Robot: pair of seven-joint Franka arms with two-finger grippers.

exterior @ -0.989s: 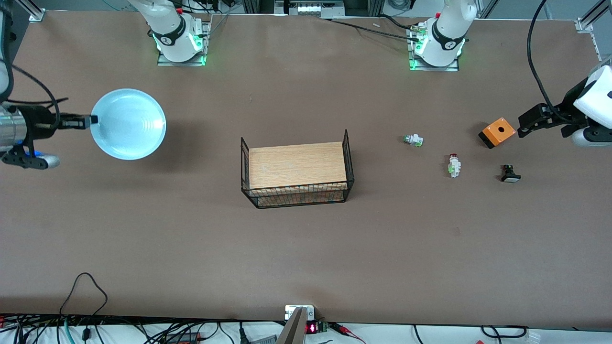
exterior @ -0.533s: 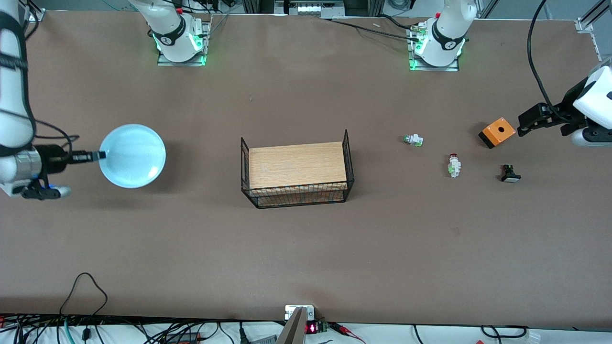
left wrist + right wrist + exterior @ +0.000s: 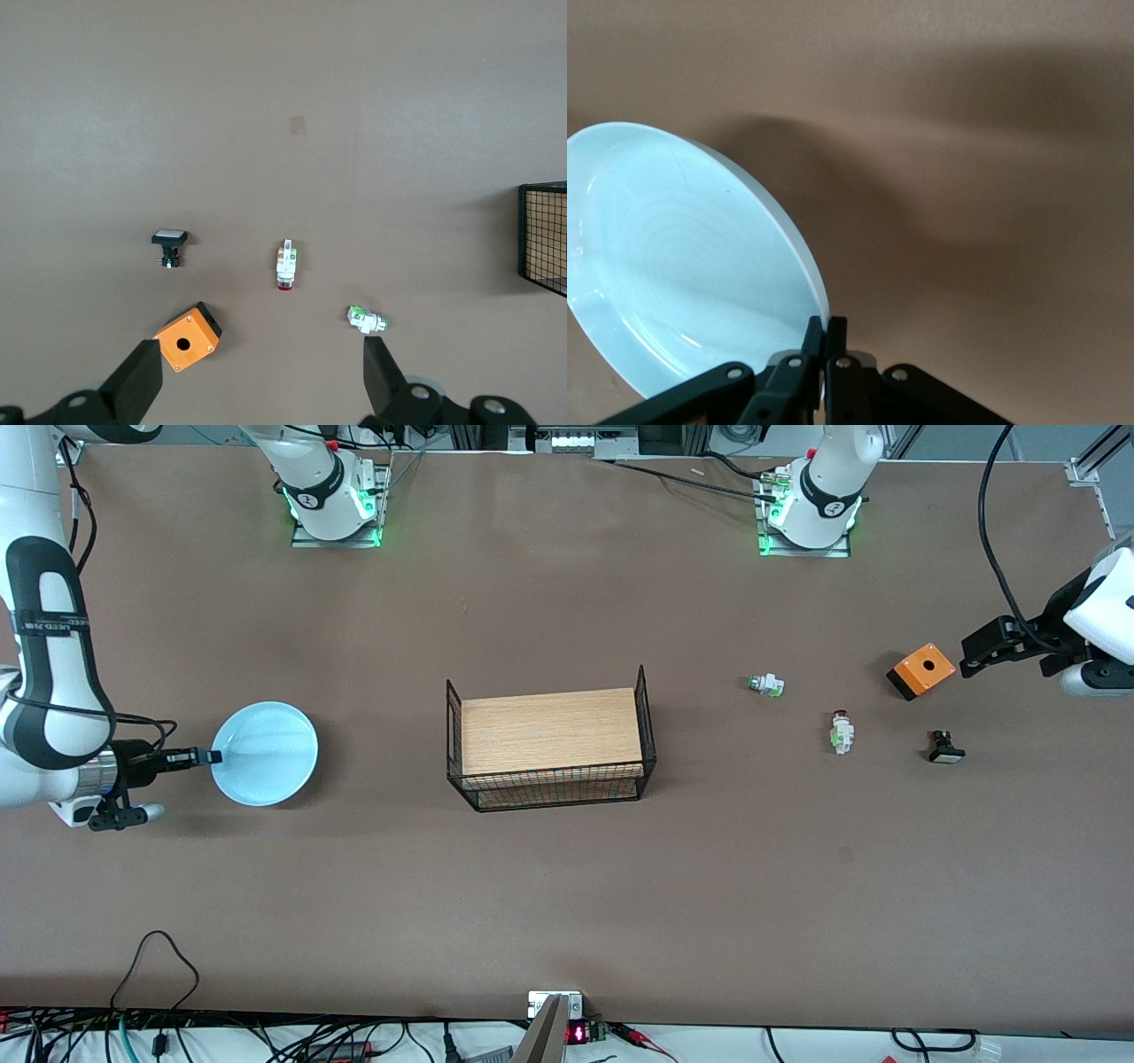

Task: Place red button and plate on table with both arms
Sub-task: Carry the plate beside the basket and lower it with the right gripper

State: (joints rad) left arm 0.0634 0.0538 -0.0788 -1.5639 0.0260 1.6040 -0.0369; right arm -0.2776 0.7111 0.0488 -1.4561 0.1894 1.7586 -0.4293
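Right gripper (image 3: 215, 756) pinches plate (image 3: 266, 754) rim, over the table (image 3: 567, 886)

A black wire basket (image 3: 551, 746) holding a wooden board (image 3: 549, 731) sits mid-table, with a green-capped button (image 3: 765, 685), orange box (image 3: 922, 670) and black button (image 3: 945, 747) toward the left arm's end.

The round pale-blue shallow plate (image 3: 266, 754), pinched by its rim in the right arm's black two-finger gripper (image 3: 215, 756), travelled across the front view over the last second: it had started nearer to the camera, level with the top of the black wire basket (image 3: 551, 747), and came down to sit level with the basket's lower half, toward the right arm's end of the large brown matte tabletop (image 3: 567, 886). It also drew closer to the basket and showed smaller. The right arm swung with it.
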